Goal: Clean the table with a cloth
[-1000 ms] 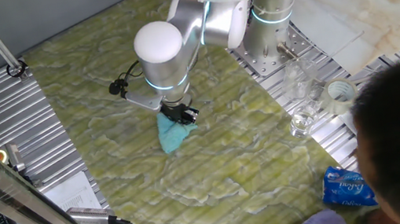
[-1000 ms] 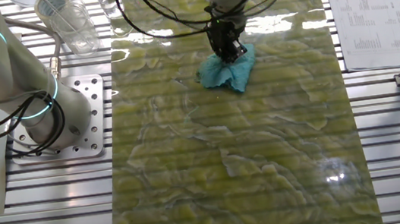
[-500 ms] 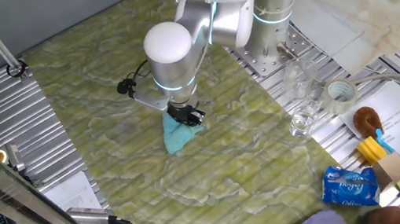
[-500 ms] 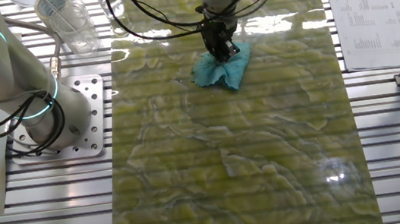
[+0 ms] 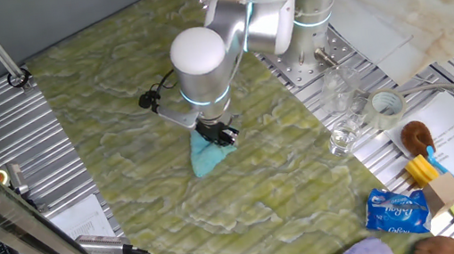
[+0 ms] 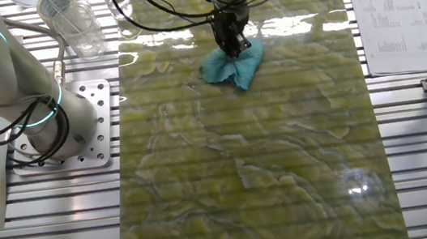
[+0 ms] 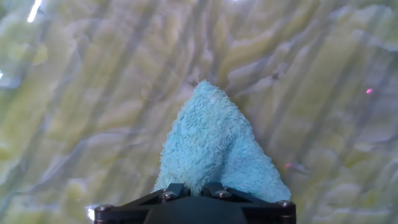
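Observation:
The light-blue cloth lies pressed on the yellow-green marbled table, near its middle. My gripper points down onto the cloth's upper end and is shut on it. From the other side the cloth spreads below the gripper on the table. In the hand view the fluffy cloth fans out ahead of the gripper, whose black fingers pinch its near edge against the table.
Clear glasses and a tape roll stand on the ribbed metal to the right. A blue packet, a brush and papers lie at the lower right. The arm's base is bolted left of the table.
The gripper has dragged the cloth across the table, rightward and slightly nearer in one fixed view, leftward in the other. The head that blocked the lower right has left the view.

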### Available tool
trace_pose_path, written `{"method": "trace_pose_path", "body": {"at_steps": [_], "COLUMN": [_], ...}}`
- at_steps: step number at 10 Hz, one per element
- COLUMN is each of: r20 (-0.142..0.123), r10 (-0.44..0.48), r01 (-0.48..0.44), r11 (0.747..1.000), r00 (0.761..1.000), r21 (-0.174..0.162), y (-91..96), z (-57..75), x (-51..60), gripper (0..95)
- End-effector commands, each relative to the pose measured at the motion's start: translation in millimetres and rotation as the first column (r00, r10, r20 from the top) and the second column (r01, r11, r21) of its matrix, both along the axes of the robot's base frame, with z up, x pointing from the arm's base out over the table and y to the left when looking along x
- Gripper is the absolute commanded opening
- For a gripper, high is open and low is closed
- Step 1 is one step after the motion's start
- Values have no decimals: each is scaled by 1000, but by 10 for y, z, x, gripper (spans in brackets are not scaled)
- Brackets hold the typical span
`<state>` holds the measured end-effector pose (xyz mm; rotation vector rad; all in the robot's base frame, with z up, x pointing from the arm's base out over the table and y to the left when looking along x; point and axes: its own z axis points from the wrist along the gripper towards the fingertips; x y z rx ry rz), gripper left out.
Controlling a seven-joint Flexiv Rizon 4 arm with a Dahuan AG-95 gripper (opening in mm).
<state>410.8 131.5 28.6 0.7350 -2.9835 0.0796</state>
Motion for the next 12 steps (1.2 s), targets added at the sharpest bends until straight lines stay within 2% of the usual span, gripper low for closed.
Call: {"method": "trace_pose_path", "body": {"at_steps": [1,6,8,10,12], "r20": [-8,-9,-11,-14,-21], "r10": [-10,-49,-67,-77,-89], "r01": [10,49,68,78,90], "r11": [1000,999,997,996,993], "r00": [1000,999,998,997,996], "r21": [2,19,38,53,75], "y": [94,293,342,358,384], "z": [52,129,160,212,334], "x": [-28,-84,-100,-105,-119], "gripper": [0,0,0,0,0]}}
